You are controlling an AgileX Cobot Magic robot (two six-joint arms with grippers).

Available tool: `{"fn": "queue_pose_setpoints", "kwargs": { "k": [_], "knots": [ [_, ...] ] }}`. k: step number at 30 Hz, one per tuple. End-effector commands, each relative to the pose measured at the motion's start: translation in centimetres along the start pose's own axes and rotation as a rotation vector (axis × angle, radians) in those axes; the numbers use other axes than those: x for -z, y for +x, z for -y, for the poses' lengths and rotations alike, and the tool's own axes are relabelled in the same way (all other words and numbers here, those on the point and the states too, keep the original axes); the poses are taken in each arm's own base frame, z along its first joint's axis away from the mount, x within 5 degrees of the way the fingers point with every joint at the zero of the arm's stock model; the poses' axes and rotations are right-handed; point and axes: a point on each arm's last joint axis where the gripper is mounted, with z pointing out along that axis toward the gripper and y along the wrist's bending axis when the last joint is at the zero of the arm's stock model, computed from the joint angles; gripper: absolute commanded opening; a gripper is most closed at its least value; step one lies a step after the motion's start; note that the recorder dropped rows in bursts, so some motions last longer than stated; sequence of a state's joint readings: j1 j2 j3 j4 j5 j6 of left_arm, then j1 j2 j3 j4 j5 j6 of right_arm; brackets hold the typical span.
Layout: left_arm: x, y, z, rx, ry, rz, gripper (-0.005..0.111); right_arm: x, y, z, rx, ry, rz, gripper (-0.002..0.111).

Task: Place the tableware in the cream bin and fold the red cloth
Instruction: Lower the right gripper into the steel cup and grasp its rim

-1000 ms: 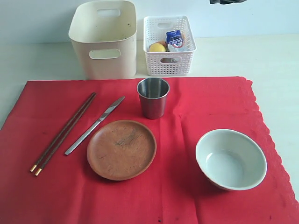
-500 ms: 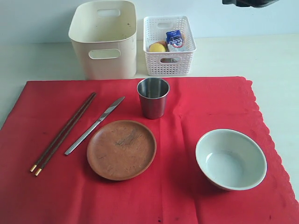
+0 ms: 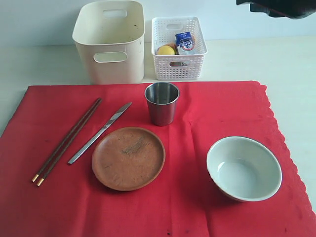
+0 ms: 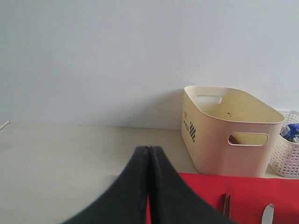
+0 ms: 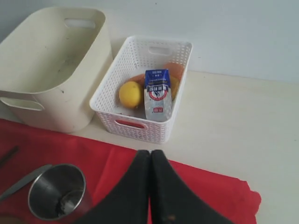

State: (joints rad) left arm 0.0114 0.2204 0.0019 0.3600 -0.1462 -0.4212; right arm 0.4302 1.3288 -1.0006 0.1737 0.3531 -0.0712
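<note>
A: Where's the tableware?
B: I see cup (image 3: 161,102), plate (image 3: 128,158), bowl (image 3: 244,168), knife (image 3: 100,132) and chopsticks (image 3: 67,140) on the red cloth (image 3: 187,207), the cream bin (image 3: 109,42) just beyond it.
A: And the grippers?
B: My left gripper (image 4: 148,155) and right gripper (image 5: 150,157) are both pressed together.

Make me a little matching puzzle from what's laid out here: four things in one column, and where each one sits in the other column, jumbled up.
Things
1. steel cup
2. bowl
3. chopsticks
4. lemon

Places
A. inside the white basket
B. on the red cloth, at the left of the exterior view, beside the knife
C. on the cloth, at the right of the exterior view
D. upright on the cloth, between the plate and the basket

Pairs: 1-D, 2-C, 3-B, 4-A
</note>
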Motion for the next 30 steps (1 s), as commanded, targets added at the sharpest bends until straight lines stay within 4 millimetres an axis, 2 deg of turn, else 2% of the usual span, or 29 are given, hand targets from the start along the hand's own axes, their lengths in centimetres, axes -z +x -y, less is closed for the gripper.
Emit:
{"fn": "queue_pose_setpoints", "kwargs": {
  "k": [1, 6, 8, 14, 16, 18, 19, 21, 23, 24, 27, 30],
  "knots": [
    [0.0, -0.1, 0.0, 0.001, -0.003, 0.005, 0.001, -0.2, 1.0, 0.1, 0.032, 0.001, -0.026, 0.0],
    [0.0, -0.1, 0.0, 0.001, -0.003, 0.005, 0.001, -0.6, 2.6, 0.1, 0.037, -0.002, -0.086, 0.0],
    [0.0, -0.1, 0.0, 0.001, -0.003, 0.005, 0.001, -0.8, 3.5, -0.8, 0.097, -0.031, -0.114, 0.0],
    [0.0, -0.1, 0.0, 0.001, -0.003, 0.005, 0.001, -1.1, 4.5, -5.7, 0.202, -0.167, -0.113, 0.0],
    [0.0, -0.1, 0.0, 0.001, -0.003, 0.005, 0.001, -1.8, 4.9, -6.7, 0.222, -0.19, -0.118, 0.0],
    [0.0, -0.1, 0.0, 0.001, -0.003, 0.005, 0.001, -3.7, 5.8, -8.0, 0.242, -0.212, -0.119, 0.001],
    [0.0, -0.1, 0.0, 0.001, -0.003, 0.005, 0.001, -4.8, 6.2, -8.4, 0.247, -0.214, -0.119, 0.006],
    [0.0, -0.1, 0.0, 0.001, -0.003, 0.005, 0.001, -7.0, 6.9, -9.4, 0.259, -0.222, -0.144, 0.021],
    [0.0, -0.1, 0.0, 0.001, -0.003, 0.005, 0.001, -9.0, 7.0, -10.2, 0.269, -0.227, -0.178, 0.046],
    [0.0, -0.1, 0.0, 0.001, -0.003, 0.005, 0.001, -9.8, 7.0, -10.4, 0.272, -0.226, -0.194, 0.055],
    [0.0, -0.1, 0.0, 0.001, -0.003, 0.005, 0.001, -11.0, 6.8, -10.7, 0.324, -0.222, -0.197, 0.064],
    [0.0, -0.1, 0.0, 0.001, -0.003, 0.005, 0.001, -11.9, 6.8, -10.8, 0.385, -0.216, -0.204, 0.066]
  ]
}}
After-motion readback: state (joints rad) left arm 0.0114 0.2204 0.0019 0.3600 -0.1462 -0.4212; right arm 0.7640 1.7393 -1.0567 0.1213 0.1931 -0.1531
